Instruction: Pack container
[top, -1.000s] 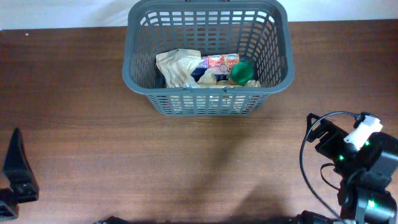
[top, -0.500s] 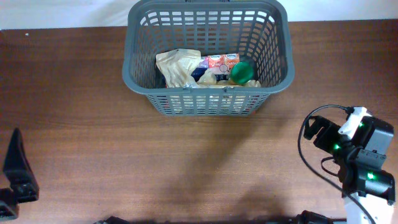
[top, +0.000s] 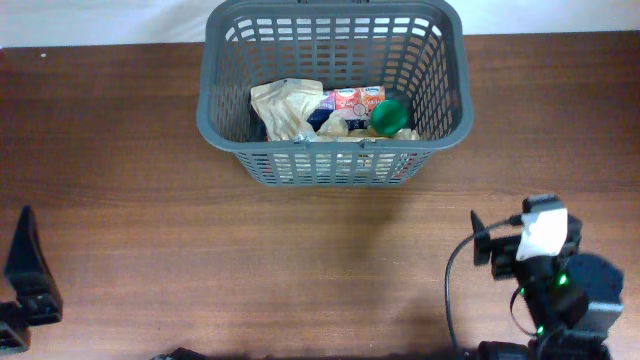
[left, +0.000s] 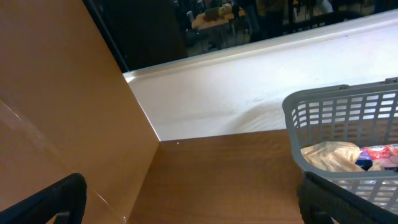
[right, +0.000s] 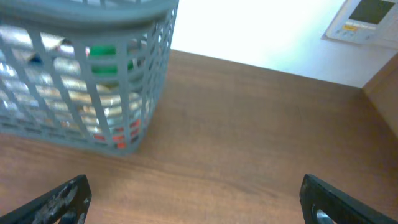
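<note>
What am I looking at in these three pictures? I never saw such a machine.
A robot with two arms sits at a wooden table. One picture looks down from above; the other two come from cameras on the wrists, so the dark shapes at the bottom corners are fingers. The left hand and right hand are both open and hold nothing. The grey basket stands on the table and holds a pale pouch, a red and white packet and something green.

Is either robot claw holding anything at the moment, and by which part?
Nothing is held. The left gripper and the right gripper both stand open and empty; the packets lie in the container.
</note>
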